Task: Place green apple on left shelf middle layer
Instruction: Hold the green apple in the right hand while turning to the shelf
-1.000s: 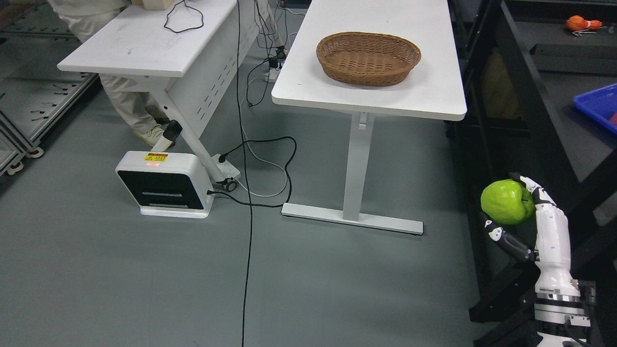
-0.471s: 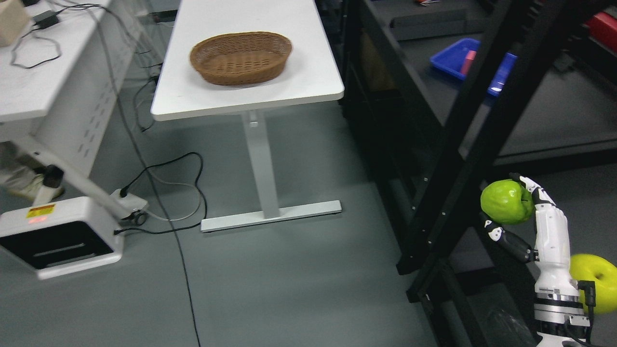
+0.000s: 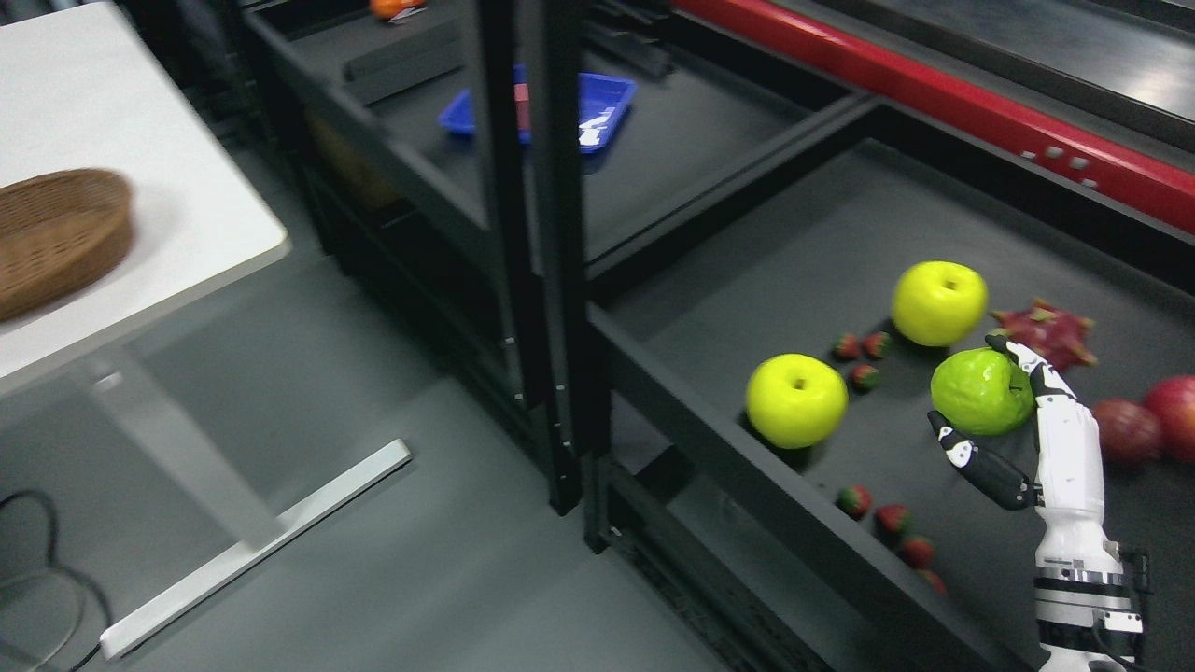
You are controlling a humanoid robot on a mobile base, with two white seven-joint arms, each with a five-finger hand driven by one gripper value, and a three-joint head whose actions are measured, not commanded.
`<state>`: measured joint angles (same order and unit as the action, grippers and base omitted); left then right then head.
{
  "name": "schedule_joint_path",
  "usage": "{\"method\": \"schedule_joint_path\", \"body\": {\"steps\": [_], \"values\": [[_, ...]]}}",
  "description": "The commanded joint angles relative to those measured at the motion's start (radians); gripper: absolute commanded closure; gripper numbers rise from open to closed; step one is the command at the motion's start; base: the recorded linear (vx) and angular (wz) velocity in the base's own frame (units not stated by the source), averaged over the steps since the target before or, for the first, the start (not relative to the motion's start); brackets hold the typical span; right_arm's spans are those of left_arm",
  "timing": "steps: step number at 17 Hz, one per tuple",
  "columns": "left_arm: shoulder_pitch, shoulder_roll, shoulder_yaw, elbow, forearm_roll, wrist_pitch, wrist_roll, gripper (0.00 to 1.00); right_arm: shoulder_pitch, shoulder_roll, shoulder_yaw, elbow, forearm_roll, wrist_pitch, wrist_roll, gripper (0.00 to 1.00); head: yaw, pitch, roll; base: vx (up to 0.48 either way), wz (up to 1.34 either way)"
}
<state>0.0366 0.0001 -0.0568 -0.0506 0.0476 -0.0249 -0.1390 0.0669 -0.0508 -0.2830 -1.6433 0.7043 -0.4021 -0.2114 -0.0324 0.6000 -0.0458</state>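
My right hand (image 3: 997, 411) rises from the lower right corner, its white and black fingers curled around a green apple (image 3: 980, 392). The apple is held in the air over the right-hand black shelf (image 3: 747, 280), above the fruit lying there. Further left stands a second black shelf (image 3: 653, 159), split off by black uprights (image 3: 523, 233). My left arm does not show.
Two yellow-green apples (image 3: 795, 399) (image 3: 938, 302), several strawberries (image 3: 864, 359), a dragon fruit (image 3: 1050, 334), a red apple and a pomegranate (image 3: 1144, 425) lie on the right shelf. A blue tray (image 3: 597, 103) sits on the left shelf. A wicker basket (image 3: 51, 238) rests on a white table (image 3: 140, 224) at left.
The whole picture has swung right: the camera turned from the tables and floor toward the black shelves. My right hand holds the same spot in the picture, still gripping the green apple.
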Motion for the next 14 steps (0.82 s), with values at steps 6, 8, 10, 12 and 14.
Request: {"method": "schedule_joint_path", "body": {"steps": [6, 8, 10, 12, 14], "values": [[0.0, 0.017, 0.0, 0.0, 0.0, -0.001, -0.001, 0.0, 0.001, 0.0, -0.001, 0.0, 0.0, 0.0, 0.0, 1.0, 0.0, 0.0, 0.0, 0.126, -1.15], [0.0, 0.017, 0.0, 0.0, 0.0, 0.0, -0.001, 0.0, 0.001, 0.0, 0.001, 0.0, 0.001, 0.0, 0.001, 1.0, 0.0, 0.0, 0.0, 0.139, -0.8], [0.0, 0.017, 0.0, 0.0, 0.0, 0.0, 0.001, 0.0, 0.001, -0.001, 0.007, 0.0, 0.001, 0.002, 0.006, 1.0, 0.0, 0.0, 0.0, 0.13, -0.65], [0.0, 0.017, 0.0, 0.0, 0.0, 0.0, 0.001, 0.0, 0.007, -0.018, 0.074, 0.005, 0.004, 0.002, 0.036, 1.0, 0.0, 0.0, 0.0, 0.118, -0.53], [0.0, 0.017, 0.0, 0.0, 0.0, 0.0, -0.001, 0.0, -0.007, -0.073, 0.23, 0.01, 0.024, 0.003, 0.134, 1.0, 0.0, 0.0, 0.0, 0.123, -0.36]]}}
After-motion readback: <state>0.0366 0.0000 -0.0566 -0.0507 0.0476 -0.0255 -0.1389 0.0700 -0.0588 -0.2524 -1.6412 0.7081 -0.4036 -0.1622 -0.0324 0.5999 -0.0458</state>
